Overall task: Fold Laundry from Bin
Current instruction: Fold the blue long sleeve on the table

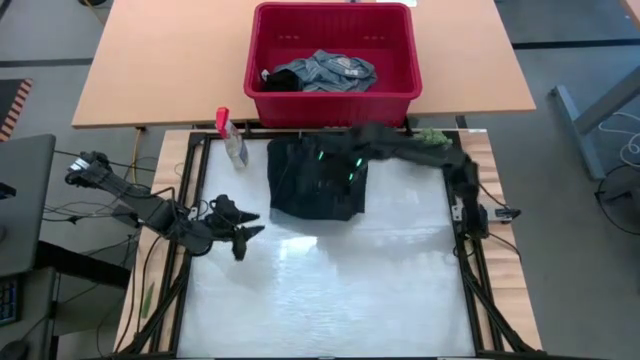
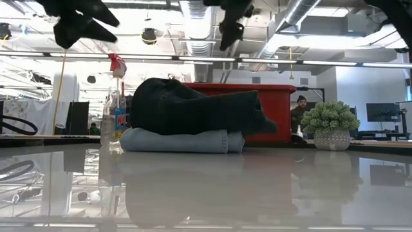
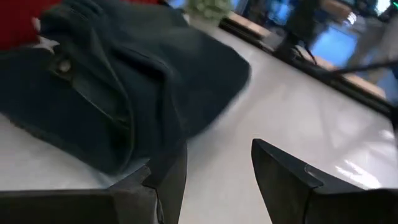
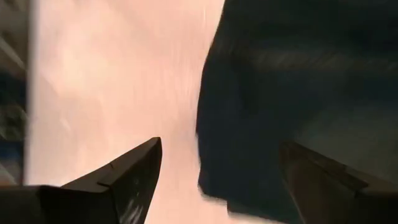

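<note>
Two folded garments are lying stacked at the far side of the white tabletop (image 1: 330,290): we are seeing a dark garment (image 1: 318,177) resting on top of a light blue garment (image 2: 183,140), which shows best from the low camera. Behind the stack, the red bin (image 1: 332,95) is standing on the wooden table (image 1: 160,60), holding a grey-blue denim piece (image 1: 330,70) and something black beside it. We are holding our right claw (image 1: 352,165) above the dark garment with its fingers spread wide and nothing between them. We are keeping our left claw (image 1: 238,222) off to the left of the stack, fingers parted and empty, hovering over the bare tabletop. A spray bottle (image 1: 232,138) is standing near the stack's left corner, and a small green plant (image 2: 330,125) is sitting to the right.
</note>
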Robot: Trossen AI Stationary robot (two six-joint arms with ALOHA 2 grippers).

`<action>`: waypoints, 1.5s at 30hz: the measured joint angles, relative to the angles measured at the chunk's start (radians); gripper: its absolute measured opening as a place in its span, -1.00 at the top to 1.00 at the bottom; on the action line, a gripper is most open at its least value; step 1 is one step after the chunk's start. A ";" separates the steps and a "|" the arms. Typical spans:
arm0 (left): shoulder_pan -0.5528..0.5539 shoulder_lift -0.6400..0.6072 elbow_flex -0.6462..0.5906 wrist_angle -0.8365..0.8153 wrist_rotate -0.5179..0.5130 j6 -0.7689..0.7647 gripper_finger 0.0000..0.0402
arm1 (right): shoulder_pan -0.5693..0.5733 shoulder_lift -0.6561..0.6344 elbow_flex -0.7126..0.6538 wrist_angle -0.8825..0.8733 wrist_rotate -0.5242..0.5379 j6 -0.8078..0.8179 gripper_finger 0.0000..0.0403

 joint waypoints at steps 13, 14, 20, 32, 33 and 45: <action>0.569 0.346 0.177 0.510 0.676 0.448 0.16 | -0.219 -0.387 -0.760 0.692 -0.223 0.100 -0.50; 0.610 0.397 0.220 0.506 0.722 0.470 0.16 | -0.229 -0.414 -0.824 0.751 -0.264 0.095 -0.44; 0.789 0.731 0.539 0.325 0.786 0.524 0.16 | -0.275 -0.474 -1.096 1.083 -0.457 0.029 0.10; 0.957 0.870 0.725 -0.111 0.740 0.634 0.16 | -0.331 -0.302 -1.171 1.047 -0.683 -0.135 0.87; 0.969 0.870 0.711 -0.103 0.740 0.644 0.16 | -0.333 -0.290 -1.171 1.043 -0.678 -0.135 0.88; 1.044 0.871 0.544 -0.006 0.734 0.681 0.16 | -0.244 -0.193 -1.167 0.987 -0.409 -0.137 0.91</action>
